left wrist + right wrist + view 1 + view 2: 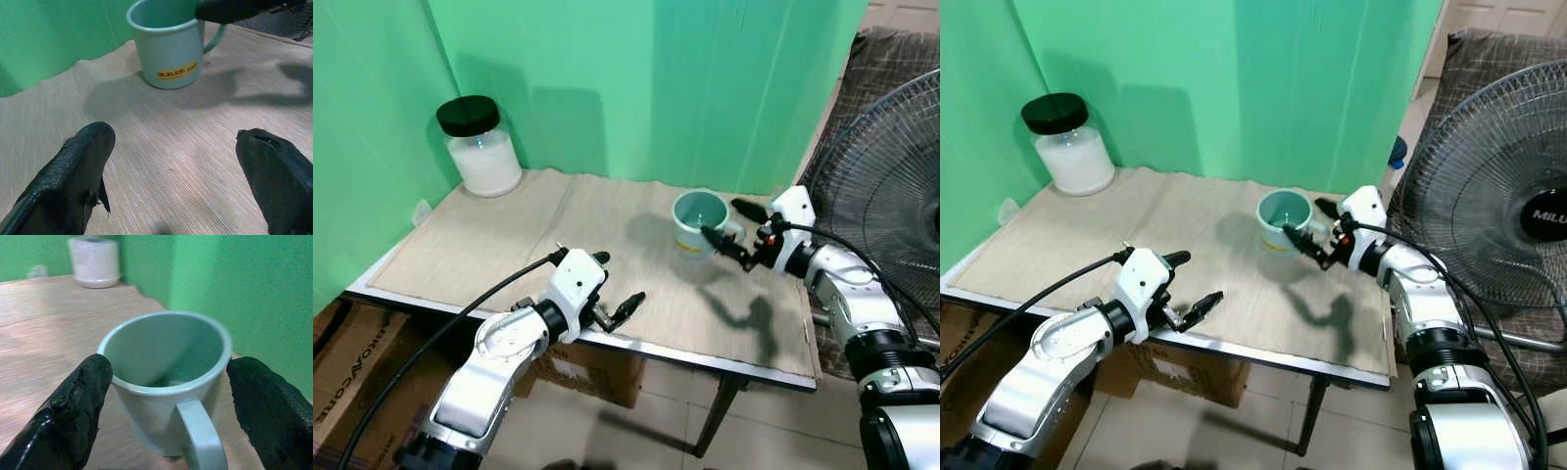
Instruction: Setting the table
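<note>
A pale teal mug with a yellow label stands upright on the beige table mat, toward the back right. My right gripper is open at the mug's handle side. In the right wrist view its two fingers straddle the mug, handle pointing at the camera, and I cannot tell if they touch it. My left gripper hovers open over the table's front edge, holding nothing. In the left wrist view the mug lies well beyond the left gripper.
A glass jar with a black lid and white contents stands at the back left corner. A large fan stands to the right of the table. Cardboard boxes sit under the table. A green backdrop closes off the back and left.
</note>
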### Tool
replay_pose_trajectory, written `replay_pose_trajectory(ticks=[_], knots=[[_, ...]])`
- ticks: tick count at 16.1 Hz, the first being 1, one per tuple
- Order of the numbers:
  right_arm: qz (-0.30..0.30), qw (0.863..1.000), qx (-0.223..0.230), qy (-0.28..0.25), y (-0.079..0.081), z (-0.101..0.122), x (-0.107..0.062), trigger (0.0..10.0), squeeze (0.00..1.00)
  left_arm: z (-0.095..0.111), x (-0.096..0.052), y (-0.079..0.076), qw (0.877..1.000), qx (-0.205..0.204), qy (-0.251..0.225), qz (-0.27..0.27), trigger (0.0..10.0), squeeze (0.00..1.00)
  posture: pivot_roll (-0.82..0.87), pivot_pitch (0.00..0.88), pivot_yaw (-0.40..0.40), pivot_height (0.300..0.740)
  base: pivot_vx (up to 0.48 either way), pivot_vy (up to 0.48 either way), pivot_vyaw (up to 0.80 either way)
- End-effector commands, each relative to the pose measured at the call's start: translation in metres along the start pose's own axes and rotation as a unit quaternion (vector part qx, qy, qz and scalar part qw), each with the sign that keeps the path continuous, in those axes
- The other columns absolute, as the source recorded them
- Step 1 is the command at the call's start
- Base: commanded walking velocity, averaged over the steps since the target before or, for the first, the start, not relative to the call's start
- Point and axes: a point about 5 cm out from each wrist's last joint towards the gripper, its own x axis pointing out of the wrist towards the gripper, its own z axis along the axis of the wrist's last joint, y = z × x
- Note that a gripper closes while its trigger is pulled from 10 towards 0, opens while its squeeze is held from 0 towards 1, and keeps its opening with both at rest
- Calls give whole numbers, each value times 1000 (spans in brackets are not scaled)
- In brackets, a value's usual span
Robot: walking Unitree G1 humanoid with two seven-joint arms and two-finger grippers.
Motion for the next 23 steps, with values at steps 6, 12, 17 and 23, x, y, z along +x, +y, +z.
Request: replay_pose_trajectory(ticks=[6,12,17,23], knots=[[82,994,77,-12,20,0,9,10000,0,0,-7,6,1000,4,6,12,10000,1000,-29,0,32,740,0,0,0],[66,997,42,12,18,-2,3,3843,0,4,-1,11,1000,12,2,3,10000,1000,-55,0,58,740,0,0,0],[65,997,39,26,19,-6,2,0,0,6,3,14,1000,16,-1,2,10000,1000,-55,0,58,740,0,0,0],[37,997,51,47,21,-15,8,0,0,6,1,18,1000,19,-2,13,10000,1000,-32,0,40,740,0,0,0]])
